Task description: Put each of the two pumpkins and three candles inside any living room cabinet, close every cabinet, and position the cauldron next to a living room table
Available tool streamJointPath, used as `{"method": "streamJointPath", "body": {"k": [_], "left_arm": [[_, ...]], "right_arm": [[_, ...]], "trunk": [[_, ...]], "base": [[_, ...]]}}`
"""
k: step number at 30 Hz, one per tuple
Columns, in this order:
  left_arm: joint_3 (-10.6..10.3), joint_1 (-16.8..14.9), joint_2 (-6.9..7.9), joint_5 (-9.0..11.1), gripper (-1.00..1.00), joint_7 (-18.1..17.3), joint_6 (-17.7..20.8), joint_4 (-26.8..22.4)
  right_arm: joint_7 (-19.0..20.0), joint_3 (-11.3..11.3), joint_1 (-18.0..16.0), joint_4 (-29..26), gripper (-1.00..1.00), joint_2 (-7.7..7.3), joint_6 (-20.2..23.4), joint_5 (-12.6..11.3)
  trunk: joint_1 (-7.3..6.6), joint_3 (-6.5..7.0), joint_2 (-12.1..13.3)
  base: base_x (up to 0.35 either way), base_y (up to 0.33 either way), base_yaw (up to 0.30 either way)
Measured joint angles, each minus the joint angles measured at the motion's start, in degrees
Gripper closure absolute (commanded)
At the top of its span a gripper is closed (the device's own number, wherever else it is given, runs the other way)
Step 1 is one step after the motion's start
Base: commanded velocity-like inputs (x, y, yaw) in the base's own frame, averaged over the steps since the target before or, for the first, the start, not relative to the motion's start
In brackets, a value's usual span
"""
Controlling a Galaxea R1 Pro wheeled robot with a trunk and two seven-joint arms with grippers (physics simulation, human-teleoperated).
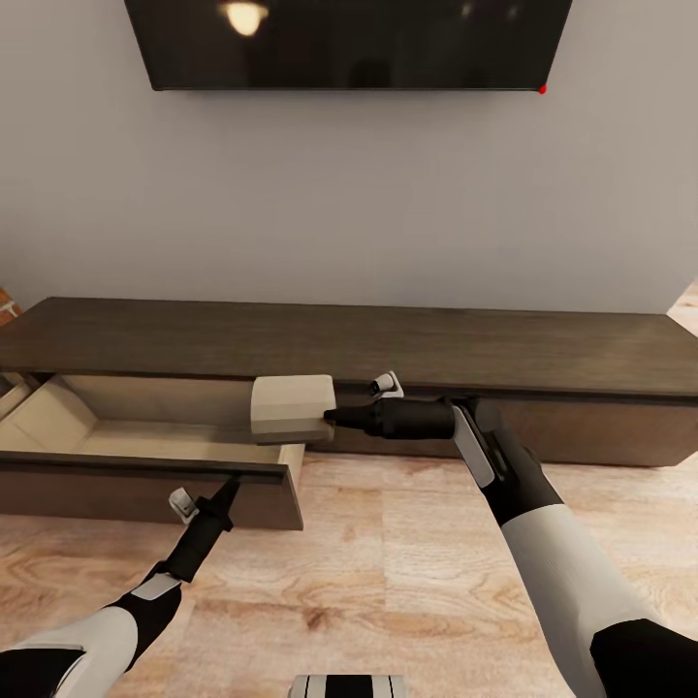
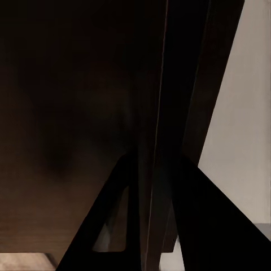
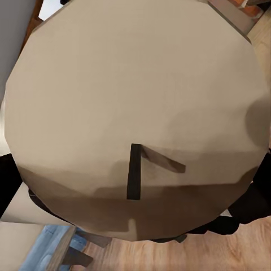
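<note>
The right gripper [image 1: 330,417] is clamping a beige candle [image 1: 293,408], hovering it over the open drawer [image 1: 145,441] of the cabinet [image 1: 388,339]. The left gripper [image 1: 231,485] is pinching the drawer's front edge just below. The candle is not yet released; judging from this, the closing is still waiting.

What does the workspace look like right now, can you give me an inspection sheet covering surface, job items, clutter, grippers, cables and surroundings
Surface: cabinet top bare; wood floor in front.
Job's things: one beige candle held on its side over the right end of the open drawer; wick visible in the right wrist view. Visible part of the pale drawer interior holds nothing.
Clutter: nothing seen.
Grippers: right gripper shut on the candle; left gripper at the drawer's front edge, which runs between its fingers; grip unclear.
Cables: nothing seen.
Surroundings: grey wall, dark TV mounted above.
</note>
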Motion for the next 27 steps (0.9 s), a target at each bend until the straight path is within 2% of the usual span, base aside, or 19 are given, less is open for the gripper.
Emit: {"method": "streamJointPath", "body": {"k": [2,11,19,27], "left_arm": [[-4.01,0.06,0.0,-0.62,-1.0,0.95,-0.24,0.93],[-4.05,0.05,0.0,-0.6,-1.0,0.96,-0.29,0.94],[-4.05,0.05,0.0,-0.6,-1.0,0.96,-0.41,0.92],[-4.09,0.13,0.03,-0.63,-1.0,1.61,-0.66,2.65]], "right_arm": [[-0.01,0.0,0.0,0.0,1.0,0.0,0.0,0.0],[0.0,0.0,0.0,0.0,1.0,0.0,0.0,0.0],[-0.01,0.0,0.0,0.0,1.0,0.0,-0.03,0.06],[-0.2,0.0,0.0,0.04,1.0,0.03,0.01,0.01]], "trunk": [[0.01,-0.01,0.01],[0.01,-0.01,0.01],[0.04,-0.01,0.01],[0.01,-0.01,0.01]], "base": [[0.0,0.0,0.0],[-0.004,0.0,0.0],[-0.229,0.0,0.0],[-0.048,0.0,0.0]]}}
